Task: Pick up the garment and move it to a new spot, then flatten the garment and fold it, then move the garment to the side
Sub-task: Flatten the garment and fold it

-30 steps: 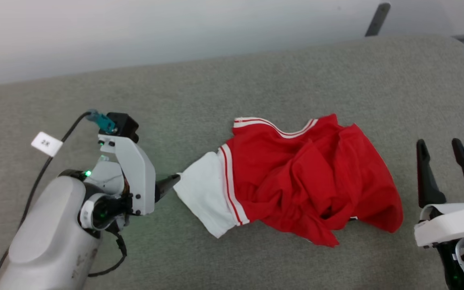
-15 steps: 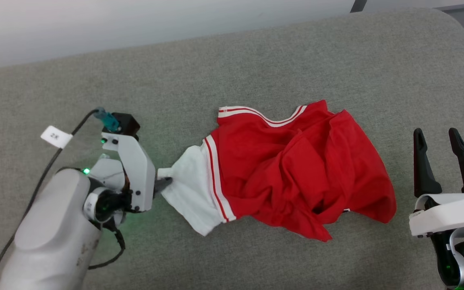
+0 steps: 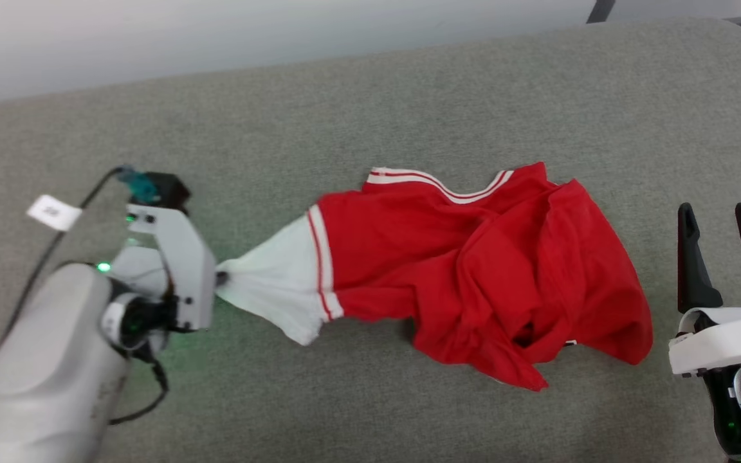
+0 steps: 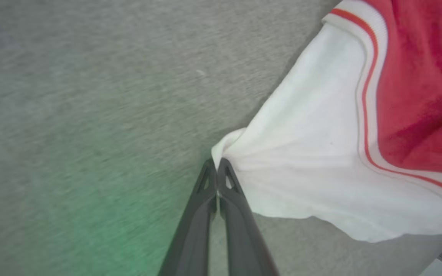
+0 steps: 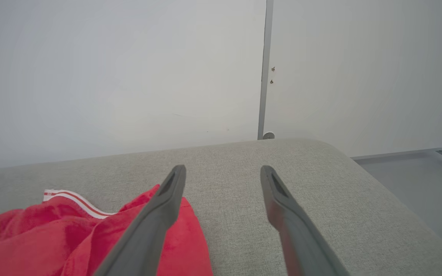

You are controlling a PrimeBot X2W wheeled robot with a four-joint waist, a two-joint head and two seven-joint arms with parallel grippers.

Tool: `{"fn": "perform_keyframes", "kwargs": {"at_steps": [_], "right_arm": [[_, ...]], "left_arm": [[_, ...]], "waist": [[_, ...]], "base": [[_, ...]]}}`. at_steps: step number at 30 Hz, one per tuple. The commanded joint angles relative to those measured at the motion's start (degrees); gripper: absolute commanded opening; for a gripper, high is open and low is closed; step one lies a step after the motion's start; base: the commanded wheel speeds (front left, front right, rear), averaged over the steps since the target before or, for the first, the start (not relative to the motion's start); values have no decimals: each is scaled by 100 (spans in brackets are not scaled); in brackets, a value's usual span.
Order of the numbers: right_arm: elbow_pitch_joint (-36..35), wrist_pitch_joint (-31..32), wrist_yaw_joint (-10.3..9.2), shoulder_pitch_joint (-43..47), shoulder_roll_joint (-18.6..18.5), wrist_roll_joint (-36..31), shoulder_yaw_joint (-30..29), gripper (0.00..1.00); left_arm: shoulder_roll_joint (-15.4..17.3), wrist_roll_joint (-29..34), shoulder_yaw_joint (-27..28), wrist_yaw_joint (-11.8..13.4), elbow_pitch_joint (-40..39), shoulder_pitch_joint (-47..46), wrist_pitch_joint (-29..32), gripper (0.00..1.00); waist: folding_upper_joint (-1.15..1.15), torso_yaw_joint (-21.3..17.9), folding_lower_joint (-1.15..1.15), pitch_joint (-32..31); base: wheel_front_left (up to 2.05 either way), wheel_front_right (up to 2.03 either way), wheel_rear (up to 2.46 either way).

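Item, garment (image 3: 473, 270): a red basketball-style shirt with a white short sleeve edged in red-and-white striped trim. It has a striped neckline at its far edge and its body is crumpled in folds, and it lies on the grey fabric surface (image 3: 409, 96) between my two grippers. My left gripper (image 4: 217, 165): fingers clenched on the tip of the white sleeve, which runs taut in a cone from them to the red body. My right gripper (image 3: 714, 215): fingers released and spread, holding nothing, just beside the shirt's crumpled right end and apart from it.
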Motion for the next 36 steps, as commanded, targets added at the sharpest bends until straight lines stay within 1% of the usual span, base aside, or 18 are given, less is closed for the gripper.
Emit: {"fn": "perform_keyframes", "kwargs": {"at_steps": [1,2,3,12,16,18,22,27,33,34,35,36], "right_arm": [[-25,3,-4,-19,-40,2,-19,100],[-32,21,-4,-4,-48,0,-16,100],[-43,47,-4,30,-69,-8,-26,100],[-106,155,-4,141,-137,-33,-9,100],[-127,198,-4,200,-164,-22,30,100],[-134,224,-4,230,-171,-25,42,100],[-148,270,-4,241,-170,-28,75,100],[-165,332,-4,219,-178,-26,108,100],[-176,371,-4,196,-188,-20,116,100],[-174,378,-4,196,-188,-16,116,100],[-172,384,-4,197,-190,-14,117,100],[-168,393,-4,202,-194,-10,120,100]], "left_arm": [[111,42,27,38,17,84,-17,0],[188,59,52,29,-16,89,-40,0],[335,61,117,29,-87,117,-80,0],[1178,192,374,138,-343,358,-138,0],[1493,180,507,155,-348,514,-210,0],[1597,197,535,135,-329,594,-249,0],[1597,86,593,172,-221,731,-310,0],[1425,29,544,160,-62,843,-435,0],[1266,-1,520,230,138,872,-510,0],[1245,-9,511,229,171,873,-518,15],[1231,-22,516,238,198,864,-546,28],[1217,-26,520,256,220,852,-570,47]], "waist": [[0,57,0,-33],[0,79,0,-44],[0,128,0,-76],[0,289,0,-201],[0,319,0,-249],[0,332,0,-269],[0,342,0,-289],[0,339,0,-287],[0,329,0,-301],[0,328,0,-309],[0,329,0,-316],[0,332,0,-326]], "base": [[0,0,0],[0,0,0],[0,0,0],[0,0,0],[0,0,0],[0,0,0],[0,0,0],[0,0,0],[0,0,0],[0,0,0],[0,0,0],[0,0,0]]}}
